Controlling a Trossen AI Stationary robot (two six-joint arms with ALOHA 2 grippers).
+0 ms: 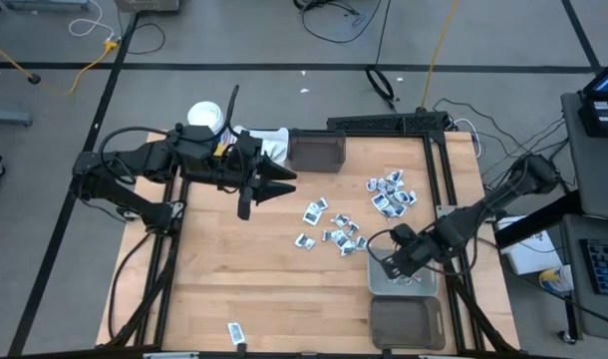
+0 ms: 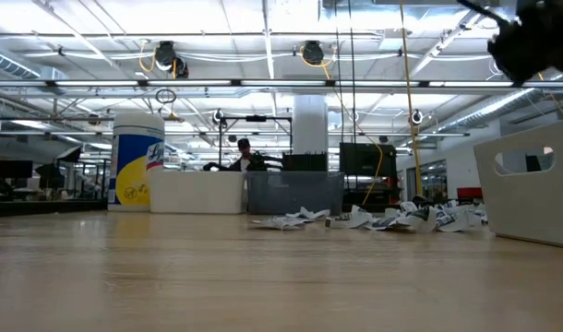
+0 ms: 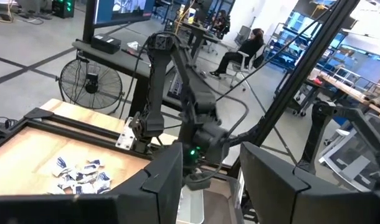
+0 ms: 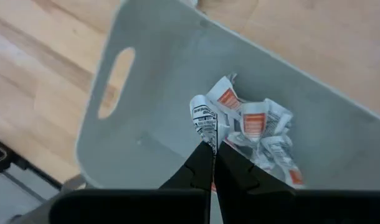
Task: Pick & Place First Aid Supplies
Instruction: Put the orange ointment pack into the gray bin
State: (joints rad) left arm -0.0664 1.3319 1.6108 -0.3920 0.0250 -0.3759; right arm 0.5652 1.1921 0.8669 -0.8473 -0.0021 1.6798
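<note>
Hanging over the grey bin (image 4: 146, 93), a white packet (image 4: 205, 121) is being pinched upright by the right gripper (image 4: 213, 155), the bin floor lying directly below, while the left gripper (image 1: 274, 184), half-parted and empty, is being kept well apart.

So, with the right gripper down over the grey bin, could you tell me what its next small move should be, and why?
Probably open the right gripper to drop its packet. It is shut on that packet directly above the grey bin, where other packets already lie, so releasing should land it among them.
</note>
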